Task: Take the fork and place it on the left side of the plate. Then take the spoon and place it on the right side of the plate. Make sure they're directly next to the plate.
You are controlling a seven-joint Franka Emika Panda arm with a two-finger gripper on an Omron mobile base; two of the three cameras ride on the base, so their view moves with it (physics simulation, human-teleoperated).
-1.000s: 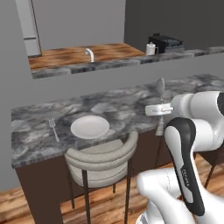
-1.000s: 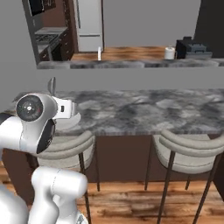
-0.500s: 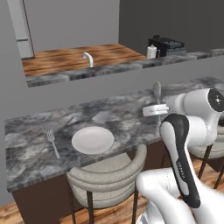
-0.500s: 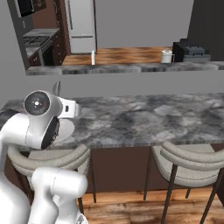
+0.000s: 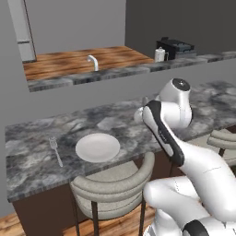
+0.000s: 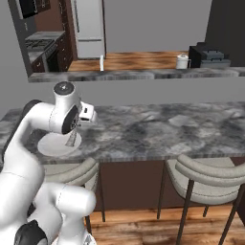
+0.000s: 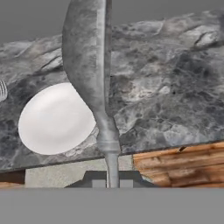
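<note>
Spoon [image 7: 89,65] fills the upper middle of the hand view, its thin handle running straight down the frame into the gripper [image 7: 112,183], whose 2 fingertips are pressed together partway along the handle. In the right base view the spoon [image 6: 72,139] hangs below the hand at the left of the frame, over the white disc there.

Plate [image 5: 97,147] sits at the lower left of the left base view on the dark marbled counter [image 5: 120,122], above the curved back of a beige stool [image 5: 110,182]. Fork [image 5: 56,150] lies just beside the plate's left rim in that view, tines toward the top of the frame, so the 1st half of the task looks done and the spoon half is under way.

The relation that matters: in the hand view the plate [image 7: 56,118] lies to the left of the spoon's bowl, and the bowl overlaps the plate's right rim in the frame. Bare counter [image 7: 175,83] opens to the right of the spoon. The spoon's long axis runs bottom to top of that view, roughly parallel to the fork's lie, which suits the placement.

My judgement is that the coming move needs a shift toward the left of the hand view so the spoon comes nearer the rim, then a descent to the counter right next to the plate. How high the spoon hangs above the counter I cannot tell.
</note>
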